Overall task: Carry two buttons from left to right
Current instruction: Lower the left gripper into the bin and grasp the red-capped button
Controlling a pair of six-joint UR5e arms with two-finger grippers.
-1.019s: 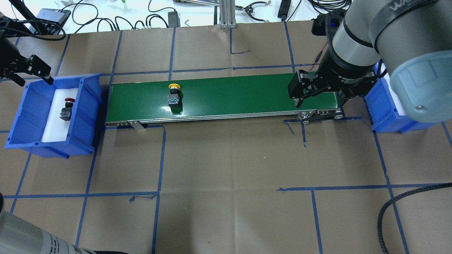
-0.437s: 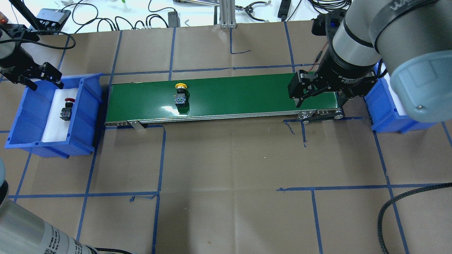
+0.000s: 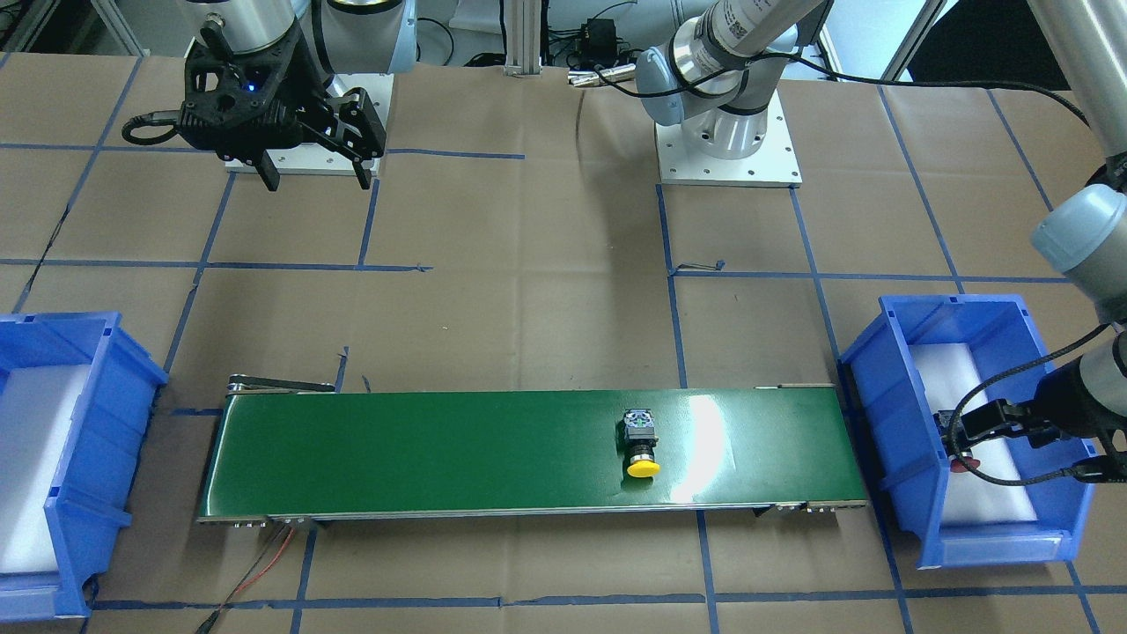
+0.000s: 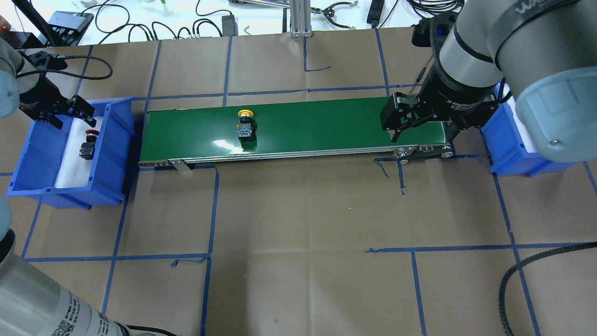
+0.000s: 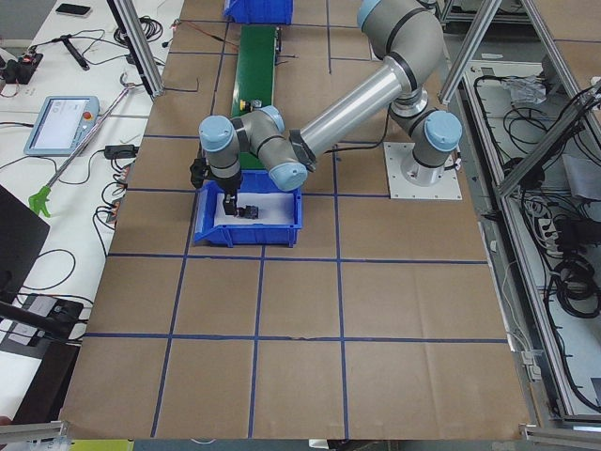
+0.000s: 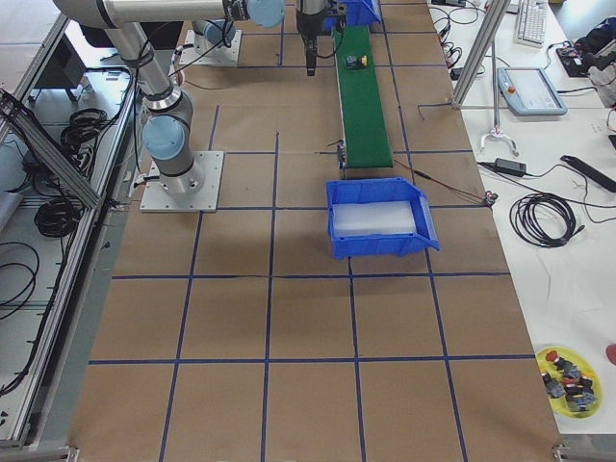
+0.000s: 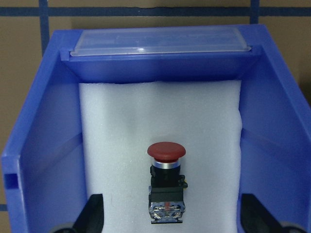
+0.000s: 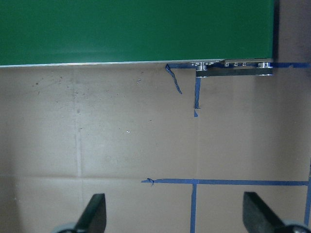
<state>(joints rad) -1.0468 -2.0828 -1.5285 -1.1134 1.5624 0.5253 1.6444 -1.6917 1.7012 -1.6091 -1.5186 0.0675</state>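
The yellow-capped button (image 4: 245, 127) rides the green conveyor belt (image 4: 326, 121), lying on its side a little left of the belt's middle. It has travelled steadily rightward over the past second. At the belt's left end, the left gripper (image 4: 73, 120) has swung in from beyond the far corner of the blue bin (image 4: 116, 135) and now hangs over the bin's white foam pad (image 7: 121, 126). Its fingers are spread wide and hold nothing.

The red-capped button (image 7: 165, 187) lies on that pad directly beneath, framed between the two fingertips in the wrist view. How far above the button the gripper hangs is hard to judge from these angles.

Over the bare table near the belt's right end, the right gripper (image 3: 315, 172) has not moved and is also wide open and empty, beside the second blue bin (image 4: 506, 149).

One button appears to be under way and the second pick is about to begin. The right arm looks to be waiting to lift each arrival off the belt.
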